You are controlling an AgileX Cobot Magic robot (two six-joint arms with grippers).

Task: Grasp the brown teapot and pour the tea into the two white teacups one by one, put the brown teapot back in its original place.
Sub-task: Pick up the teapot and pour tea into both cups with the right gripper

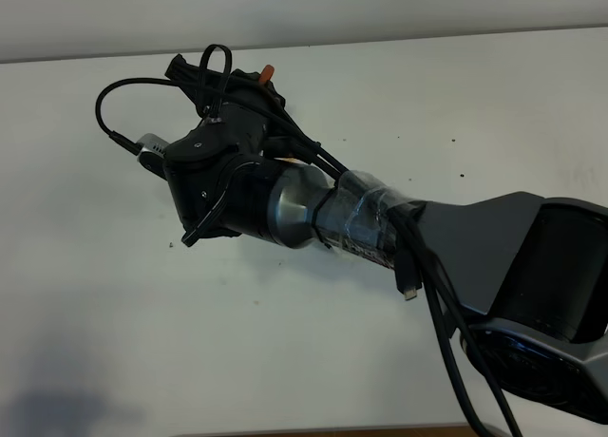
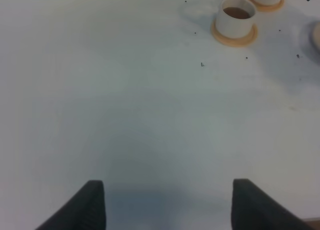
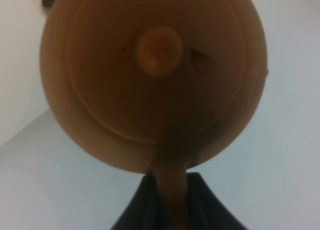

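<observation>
In the high view the right arm [image 1: 380, 228] comes in from 4 o'clock and reaches toward 10 o'clock over the white tabletop [image 1: 114, 313], hiding most of its own load. Its wrist view shows the right tool [image 3: 169, 195] pinching the straight handle of the brown teapot [image 3: 150, 90], whose knobbed lid fills the frame. The left tool [image 2: 167, 205] is spread above bare tabletop, well apart from the two white cups [image 2: 237, 17] on orange coasters [image 2: 234, 36]; the nearer cup holds brown tea.

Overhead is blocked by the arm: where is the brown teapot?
The brown teapot fills the right wrist view, its straight handle held in the right gripper; the exterior high view shows only a bit of it.
</observation>
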